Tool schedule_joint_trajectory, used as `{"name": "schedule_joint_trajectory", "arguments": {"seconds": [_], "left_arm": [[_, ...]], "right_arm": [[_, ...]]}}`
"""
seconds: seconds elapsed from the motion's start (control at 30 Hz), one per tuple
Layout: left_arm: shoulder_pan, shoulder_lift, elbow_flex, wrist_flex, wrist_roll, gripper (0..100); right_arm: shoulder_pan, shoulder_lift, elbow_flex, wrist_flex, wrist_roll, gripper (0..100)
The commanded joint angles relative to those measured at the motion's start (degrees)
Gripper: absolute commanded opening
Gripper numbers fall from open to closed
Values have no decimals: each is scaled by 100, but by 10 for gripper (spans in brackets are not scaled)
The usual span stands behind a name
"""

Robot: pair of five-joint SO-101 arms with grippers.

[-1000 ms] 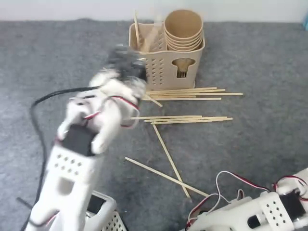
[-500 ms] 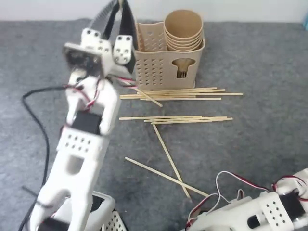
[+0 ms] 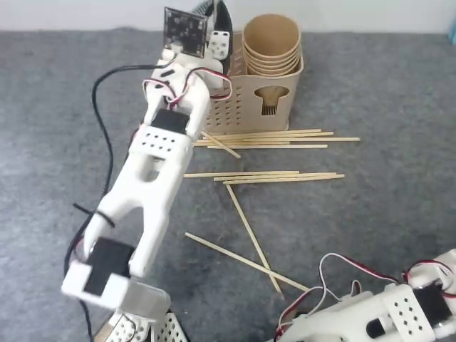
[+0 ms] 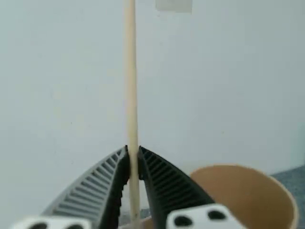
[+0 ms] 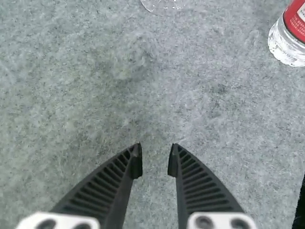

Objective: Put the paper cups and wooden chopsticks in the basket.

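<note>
A beige slotted basket [image 3: 246,100] stands at the back of the grey carpet with a stack of paper cups [image 3: 271,39] in its right part. My left gripper [image 3: 216,10] is above the basket's left part. In the left wrist view the left gripper [image 4: 133,153] is shut on one wooden chopstick [image 4: 130,86] that stands upright, with a paper cup's rim [image 4: 238,188] beside it. Several chopsticks lie loose on the carpet in front of the basket [image 3: 271,139] [image 3: 263,175] and nearer the front [image 3: 251,235]. My right gripper [image 5: 153,161] is open just above bare carpet.
The left arm [image 3: 153,164] stretches from the front left up to the basket. The right arm's base [image 3: 377,317] and wires sit at the front right. A plastic bottle [image 5: 290,33] stands on the carpet beyond the right gripper.
The left arm has moved back from near the basket's front, to above the basket's left part. The right arm has stayed put.
</note>
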Motion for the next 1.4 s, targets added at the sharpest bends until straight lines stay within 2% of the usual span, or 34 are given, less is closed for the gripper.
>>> {"name": "schedule_joint_trajectory", "arguments": {"seconds": [0.0,0.1,0.17,0.27,0.37,0.47,0.53,0.67,0.77,0.9,1.13,1.37], "left_arm": [[9,141,-347,-123,44,160],[-9,149,-277,-123,44,282],[-18,141,-277,-114,44,328],[-53,-62,-242,53,-273,321],[-132,-712,-189,967,-440,288],[-281,-1732,-207,2514,-466,247],[-484,-2505,-207,3604,-466,230],[-923,-3798,-145,5143,-466,226],[-1213,-4580,84,5873,-466,227],[-1574,-5459,611,6400,-466,227],[-2462,-6268,1727,6884,-466,227],[-3332,-6277,2738,6875,-431,227]], "right_arm": [[-66,-119,-53,66,-26,102],[-136,-119,-53,66,-35,102],[-242,-119,-44,66,-26,102],[-382,-119,-53,207,-26,102],[-840,-119,-193,910,123,104],[-1727,-119,-413,1947,527,102],[-2440,-119,-615,2527,501,102],[-3644,-66,-835,2545,466,106],[-5042,-57,-1125,2738,519,127],[-6457,-57,-1556,2897,79,173],[-8532,57,-1793,2589,-659,169],[-10229,1807,-2374,2246,-800,169]]}}
